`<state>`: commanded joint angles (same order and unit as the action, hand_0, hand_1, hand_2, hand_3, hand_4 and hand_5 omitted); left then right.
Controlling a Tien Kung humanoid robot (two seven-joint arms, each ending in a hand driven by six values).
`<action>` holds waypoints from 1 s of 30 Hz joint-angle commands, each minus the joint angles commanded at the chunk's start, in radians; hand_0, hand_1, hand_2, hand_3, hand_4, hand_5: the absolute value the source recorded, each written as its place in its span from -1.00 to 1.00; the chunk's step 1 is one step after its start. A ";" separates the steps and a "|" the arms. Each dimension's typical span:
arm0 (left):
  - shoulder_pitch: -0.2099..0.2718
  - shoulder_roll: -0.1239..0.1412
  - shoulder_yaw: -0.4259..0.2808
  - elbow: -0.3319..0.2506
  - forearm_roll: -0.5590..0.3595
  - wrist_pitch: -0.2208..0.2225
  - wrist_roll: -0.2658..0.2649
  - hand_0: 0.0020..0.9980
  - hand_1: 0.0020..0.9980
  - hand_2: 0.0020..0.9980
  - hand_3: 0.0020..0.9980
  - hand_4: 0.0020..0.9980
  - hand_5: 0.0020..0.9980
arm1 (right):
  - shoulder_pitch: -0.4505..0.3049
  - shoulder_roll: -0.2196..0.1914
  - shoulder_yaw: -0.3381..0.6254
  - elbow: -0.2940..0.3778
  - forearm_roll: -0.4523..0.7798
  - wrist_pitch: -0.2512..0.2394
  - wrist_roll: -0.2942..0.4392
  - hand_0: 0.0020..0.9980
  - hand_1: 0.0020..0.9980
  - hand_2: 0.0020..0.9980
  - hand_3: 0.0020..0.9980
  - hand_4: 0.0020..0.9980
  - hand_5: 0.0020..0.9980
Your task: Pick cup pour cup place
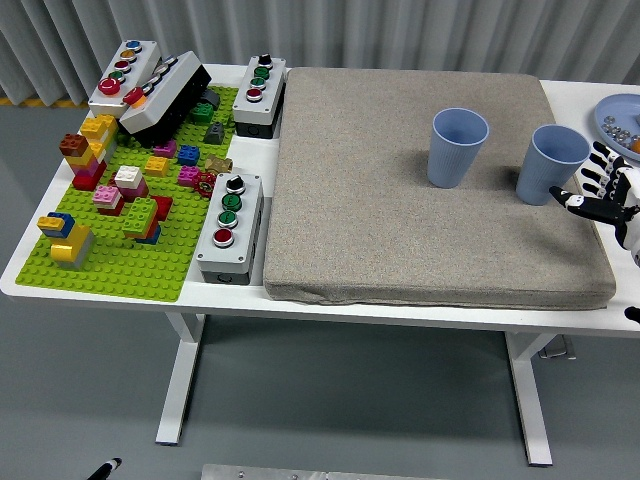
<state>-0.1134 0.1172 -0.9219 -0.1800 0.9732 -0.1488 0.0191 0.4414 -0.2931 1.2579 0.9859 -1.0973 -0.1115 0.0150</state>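
A green brick baseplate (pixel 120 262) with coloured bricks and button boxes (pixel 230 226) lies left of the grey mat (pixel 400 240).

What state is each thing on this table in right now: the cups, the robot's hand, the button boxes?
Left pale blue plastic cup: upright on the grey mat, untouched.
Right pale blue plastic cup: upright, free of the hand.
Right hand: fingers spread, empty, beside the right cup.
Grey button box by the mat: lying flat.
Black button box at the far corner: tilted, propped on the green brick baseplate.
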 joint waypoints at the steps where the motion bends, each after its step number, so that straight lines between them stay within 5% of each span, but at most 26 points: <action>1: -0.001 0.000 -0.002 0.000 0.002 0.000 0.000 0.77 0.69 0.77 0.59 0.32 0.99 | -0.001 -0.001 0.003 0.003 0.000 0.000 0.000 0.83 0.81 0.97 0.98 0.73 -0.55; 10: -0.005 0.005 -0.004 0.000 0.000 0.001 -0.003 0.77 0.69 0.77 0.59 0.31 0.99 | 0.018 -0.018 0.023 0.033 -0.045 -0.014 -0.013 0.84 0.81 0.97 0.98 0.73 -0.55; 21: -0.009 0.012 -0.017 0.000 0.008 0.001 -0.002 0.78 0.69 0.77 0.59 0.31 0.99 | 0.103 -0.102 0.022 0.098 -0.073 -0.017 -0.039 0.84 0.81 0.96 0.98 0.72 -0.56; 30: -0.009 0.013 -0.012 0.000 -0.001 0.003 -0.001 0.78 0.69 0.77 0.59 0.31 0.99 | 0.178 -0.114 0.035 0.065 -0.047 -0.017 -0.027 0.83 0.81 0.96 0.98 0.71 -0.56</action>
<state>-0.1226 0.1300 -0.9343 -0.1800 0.9724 -0.1461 0.0182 0.6194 -0.4075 1.2931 1.0506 -1.1445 -0.1285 -0.0123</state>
